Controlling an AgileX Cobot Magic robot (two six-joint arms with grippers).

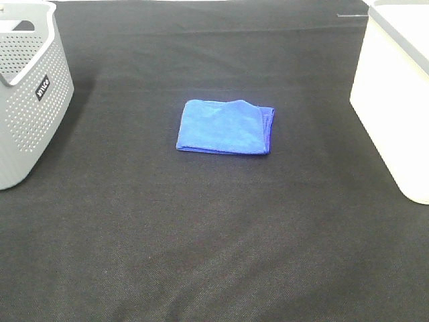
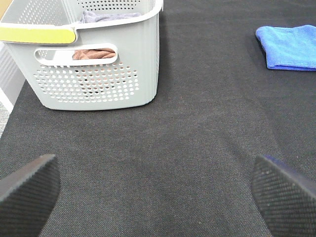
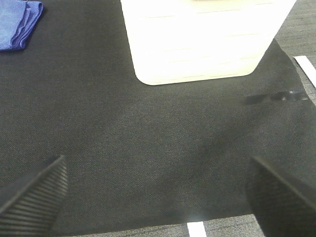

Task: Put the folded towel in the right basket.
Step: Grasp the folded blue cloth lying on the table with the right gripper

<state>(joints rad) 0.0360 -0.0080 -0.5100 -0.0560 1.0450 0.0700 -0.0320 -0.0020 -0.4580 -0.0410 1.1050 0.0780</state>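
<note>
A folded blue towel (image 1: 226, 127) lies flat on the black cloth near the table's middle. It also shows in the left wrist view (image 2: 289, 47) and at the corner of the right wrist view (image 3: 17, 22). The right basket (image 1: 397, 100) is white and stands at the right edge; the right wrist view shows its wall (image 3: 202, 39). Neither gripper shows in the exterior high view. My left gripper (image 2: 155, 195) is open and empty, well short of the towel. My right gripper (image 3: 158, 195) is open and empty, in front of the white basket.
A grey perforated basket (image 1: 30, 94) stands at the left edge. In the left wrist view (image 2: 94, 54) it holds some brown and grey cloth. The black cloth's edge and a bare floor strip (image 3: 197, 229) show below the right gripper.
</note>
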